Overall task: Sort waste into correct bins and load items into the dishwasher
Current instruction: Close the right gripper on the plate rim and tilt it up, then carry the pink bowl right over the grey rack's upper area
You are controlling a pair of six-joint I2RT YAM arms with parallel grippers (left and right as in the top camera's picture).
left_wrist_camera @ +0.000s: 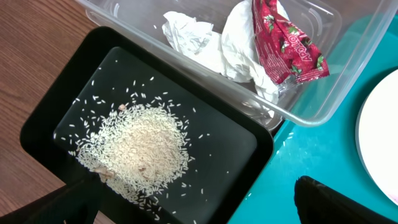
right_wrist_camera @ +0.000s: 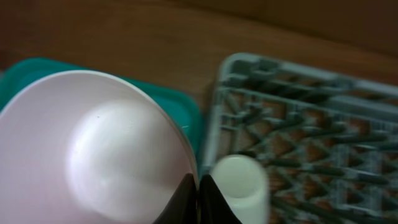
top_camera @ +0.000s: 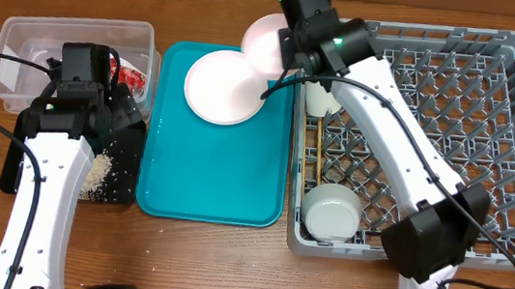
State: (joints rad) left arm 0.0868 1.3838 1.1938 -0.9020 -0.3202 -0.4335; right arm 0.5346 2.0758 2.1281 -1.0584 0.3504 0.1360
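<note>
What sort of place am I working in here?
Probably a staged dish-clearing station on a tabletop, not a real kitchen: the wooden table holds a grey dish rack, a teal serving tray and a clear plastic tub.

One round pale pink plate (top_camera: pixel 223 87), a second pink plate (right_wrist_camera: pixel 106 155), one white bowl (top_camera: pixel 332 211), one small white cup (right_wrist_camera: pixel 239 180), one red snack wrapper (left_wrist_camera: pixel 286 46); one clear plastic tub (top_camera: pixel 77 19), one black tray (left_wrist_camera: pixel 249 143), one grey rack (top_camera: pixel 445 32).

Pink plate held above pale plate's edge; rice (left_wrist_camera: pixel 140 149) heaped in black tray (left_wrist_camera: pixel 249 140); napkin (left_wrist_camera: pixel 186 34) in tub (left_wrist_camera: pixel 323 106).
</note>
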